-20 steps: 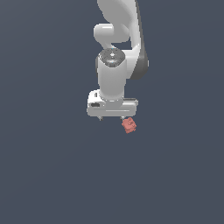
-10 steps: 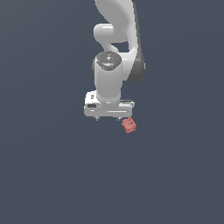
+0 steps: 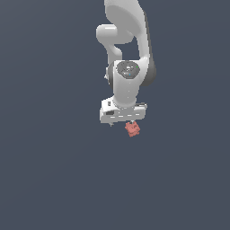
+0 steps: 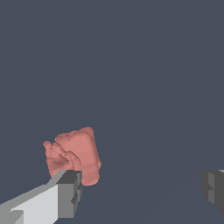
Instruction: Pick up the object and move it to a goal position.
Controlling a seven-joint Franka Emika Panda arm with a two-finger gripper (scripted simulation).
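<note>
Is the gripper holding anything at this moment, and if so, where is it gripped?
Nothing is held. The gripper is open, and the salmon-red block sits beside one finger, not clamped.

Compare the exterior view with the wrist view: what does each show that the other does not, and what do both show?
Only the exterior view shows the white arm reaching down from the top of the picture, and the whole gripper body above the object.

Only the wrist view shows the gripper close up: its two fingertips stand wide apart, with one fingertip right beside the object and the other at the far edge of the picture. The block's lumpy surface is clear here too.

Both show the salmon-red object, the gripper and the plain dark grey ground.
</note>
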